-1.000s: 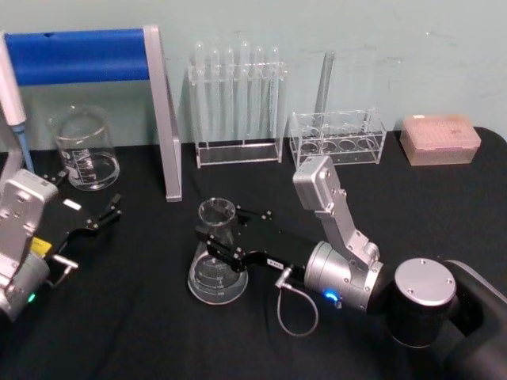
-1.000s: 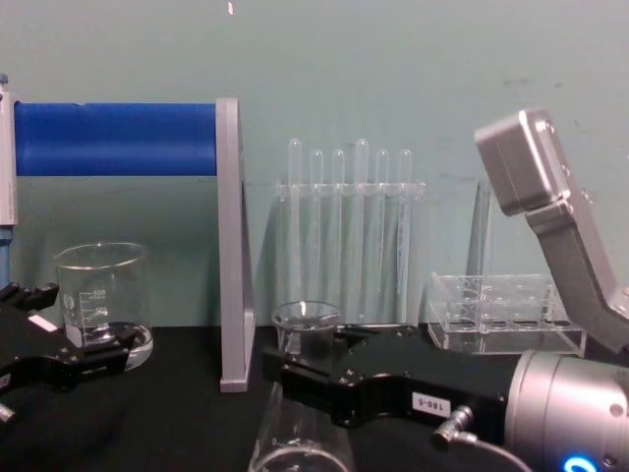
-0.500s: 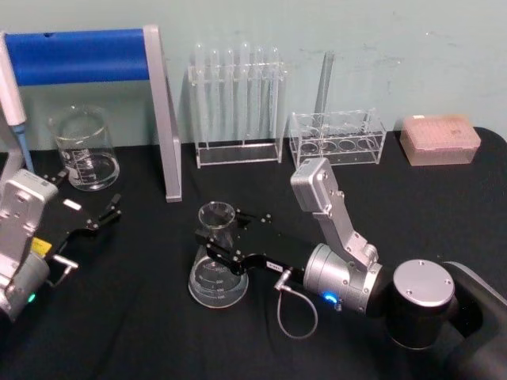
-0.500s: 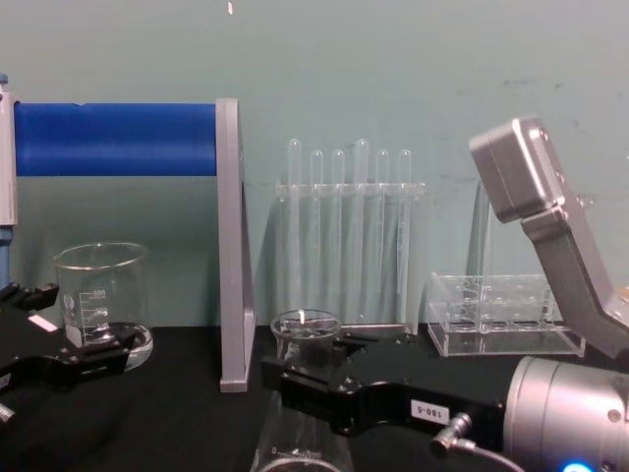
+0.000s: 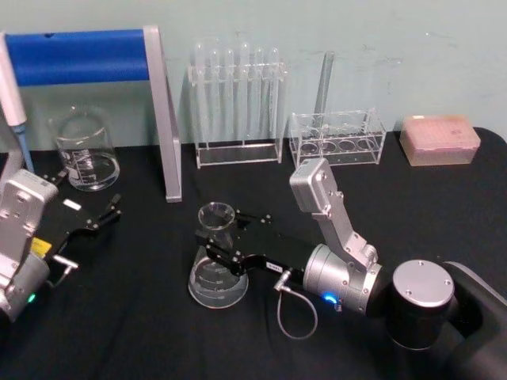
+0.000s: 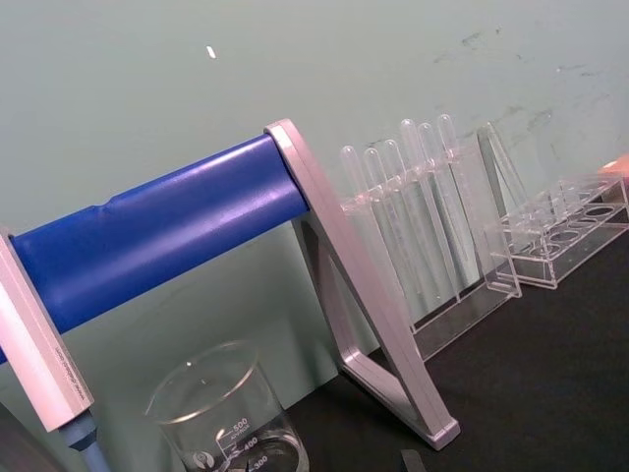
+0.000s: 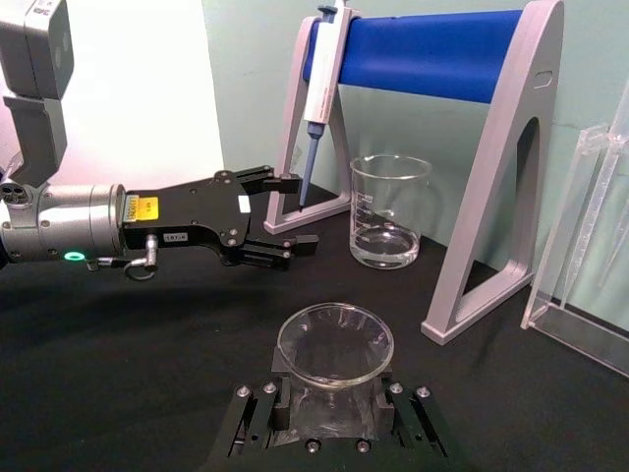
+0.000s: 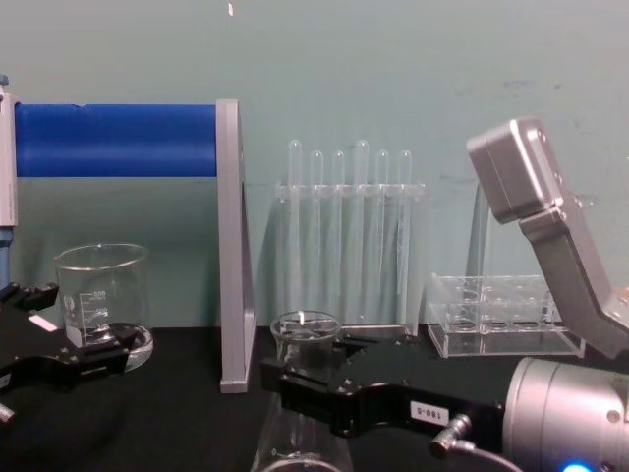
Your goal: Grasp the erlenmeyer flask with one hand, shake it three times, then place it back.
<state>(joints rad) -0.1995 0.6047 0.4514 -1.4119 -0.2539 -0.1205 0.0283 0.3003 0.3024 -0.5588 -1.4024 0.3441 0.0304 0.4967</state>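
The right gripper [image 5: 224,237] reaches in from the desk's near right side and is closed around the neck of the flask [image 5: 216,265]. In the right wrist view its two fingers [image 7: 257,411] press the glass just below the flared rim, one on each side. The flask stands upright with its wide base on the black desk [image 5: 142,332], near the middle and toward the front. In the chest view the flask [image 8: 304,339] is cut off at the bottom edge, so its base cannot be seen there, and the gripper body hides part of the neck.

The left gripper [image 5: 101,212] sits at the desk's left side, well apart from the flask. Its fingers are spread and hold nothing; the right wrist view shows the gap between them clearly [image 7: 285,211].

Farther back on the left, a beaker [image 5: 82,150] stands near the desk's rear edge, under a stand with a blue bar [image 5: 75,55]. A pipette [image 7: 322,74] hangs from that bar; in the head view its top is cut off.

Along the rear edge stand a rack of test tubes [image 5: 236,103], a lower clear rack [image 5: 339,138] with one tall tube, and a pink box [image 5: 440,138] at the right corner. The clear tubes are hard to tell apart against the wall.
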